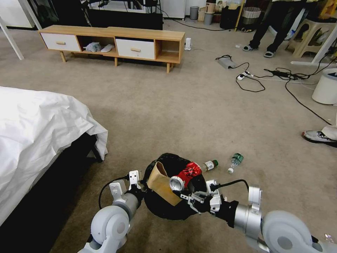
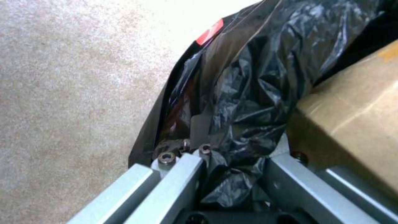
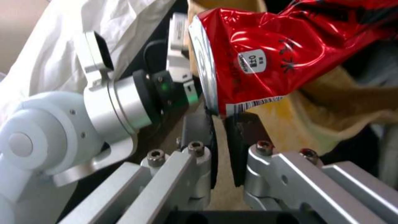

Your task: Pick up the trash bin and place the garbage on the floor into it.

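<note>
Head view: the trash bin (image 1: pixel 165 207), lined with a crinkled black bag, is held low in front of the robot, above the floor (image 1: pixel 196 116). A brown paper bag (image 1: pixel 162 182) stands in it, leaning toward the left rim. The left pincer (image 1: pixel 144 182) is at that rim. The right pincer (image 1: pixel 182 194) holds a crushed red can (image 1: pixel 185 174) over the bin's opening, beside the paper bag. Two bottles (image 1: pixel 210 164) lie on the carpet just beyond the bin, to the right. A white-sheeted bed (image 1: pixel 38 130) is at the left.

Left wrist view: the left pincer (image 2: pixel 232 161) is clenched on the black liner (image 2: pixel 248 102) at the bin's rim, plastic bunched between its fingers. The paper bag (image 2: pixel 356 105) rests against one finger.

Right wrist view: the right pincer (image 3: pixel 226 146) grips the can (image 3: pixel 265 56) by its lower edge, fingers nearly together on it. The paper bag (image 3: pixel 307 130) lies right behind the can.
</note>
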